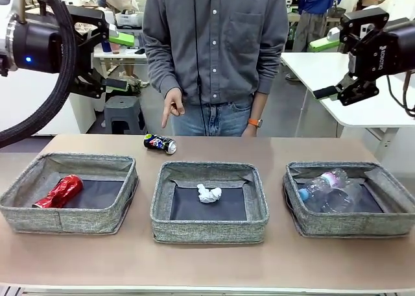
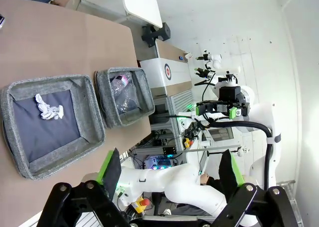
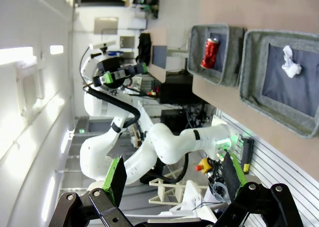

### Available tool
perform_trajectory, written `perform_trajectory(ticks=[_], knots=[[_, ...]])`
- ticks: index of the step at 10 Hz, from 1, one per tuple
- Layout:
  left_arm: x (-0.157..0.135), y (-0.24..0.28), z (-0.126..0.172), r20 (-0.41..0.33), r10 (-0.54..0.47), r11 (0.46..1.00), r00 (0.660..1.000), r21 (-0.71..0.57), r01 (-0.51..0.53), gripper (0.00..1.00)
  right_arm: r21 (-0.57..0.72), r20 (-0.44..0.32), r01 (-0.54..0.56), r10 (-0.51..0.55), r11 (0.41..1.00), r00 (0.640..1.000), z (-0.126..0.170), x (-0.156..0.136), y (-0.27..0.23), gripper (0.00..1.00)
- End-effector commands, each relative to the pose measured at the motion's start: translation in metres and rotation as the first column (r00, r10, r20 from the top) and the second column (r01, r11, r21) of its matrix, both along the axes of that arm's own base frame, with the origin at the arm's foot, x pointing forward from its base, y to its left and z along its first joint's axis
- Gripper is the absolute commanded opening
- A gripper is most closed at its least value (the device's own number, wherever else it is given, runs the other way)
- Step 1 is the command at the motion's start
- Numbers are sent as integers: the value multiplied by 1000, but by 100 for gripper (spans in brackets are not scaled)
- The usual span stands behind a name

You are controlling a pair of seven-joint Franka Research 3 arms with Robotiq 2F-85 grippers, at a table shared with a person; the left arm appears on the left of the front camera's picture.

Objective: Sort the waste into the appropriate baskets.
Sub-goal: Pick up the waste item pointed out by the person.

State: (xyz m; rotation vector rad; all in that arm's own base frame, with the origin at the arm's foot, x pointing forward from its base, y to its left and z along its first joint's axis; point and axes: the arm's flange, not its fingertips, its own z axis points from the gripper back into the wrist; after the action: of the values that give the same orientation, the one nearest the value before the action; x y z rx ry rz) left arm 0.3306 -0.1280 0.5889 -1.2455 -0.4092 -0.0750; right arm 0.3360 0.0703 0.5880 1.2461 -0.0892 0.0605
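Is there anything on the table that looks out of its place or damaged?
Yes. A dark blue-black can lies on its side on the bare table, behind the middle basket, in no basket. The person's hand points down at it. The red can in the left basket looks crushed.

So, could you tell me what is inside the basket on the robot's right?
The right basket holds clear plastic bottles, crumpled and lying on its dark floor; one has a blue cap and a pink label. They overlap, so their number and anything beneath them cannot be seen.
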Motion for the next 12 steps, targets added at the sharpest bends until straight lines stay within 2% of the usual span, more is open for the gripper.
perform_trajectory(ticks=[1, 7, 8, 9, 10, 11, 12], knots=[[1, -3, 1, 10, -5, 1000, 1000, -19, 5, 100, 12, 8, -3, 3, 1000, 1000, 3, 1, 0, 100], [0, 0, 0, 0, -1, 1000, 1000, 0, 1, 100, 12, 8, -3, 3, 1000, 1000, 3, 1, 0, 100], [-3, -16, -9, 245, -207, 943, 947, 308, 126, 100, 12, 8, -3, 3, 1000, 1000, 3, 1, 0, 100], [-3, -29, -13, 363, -382, 870, 850, 451, 198, 100, 12, 8, -3, 3, 1000, 1000, 3, 1, 0, 100], [4, -39, -13, 420, -496, 828, 760, 494, 267, 100, 12, 8, -3, 3, 1000, 1000, 3, 1, 0, 100], [14, -49, -13, 422, -567, 788, 708, 529, 316, 100, 12, 8, -3, 3, 1000, 1000, 3, 1, 0, 100], [25, -56, -17, 323, -688, 668, 650, 633, 392, 100, 12, 8, -3, 3, 1000, 1000, 3, 1, 0, 100]])
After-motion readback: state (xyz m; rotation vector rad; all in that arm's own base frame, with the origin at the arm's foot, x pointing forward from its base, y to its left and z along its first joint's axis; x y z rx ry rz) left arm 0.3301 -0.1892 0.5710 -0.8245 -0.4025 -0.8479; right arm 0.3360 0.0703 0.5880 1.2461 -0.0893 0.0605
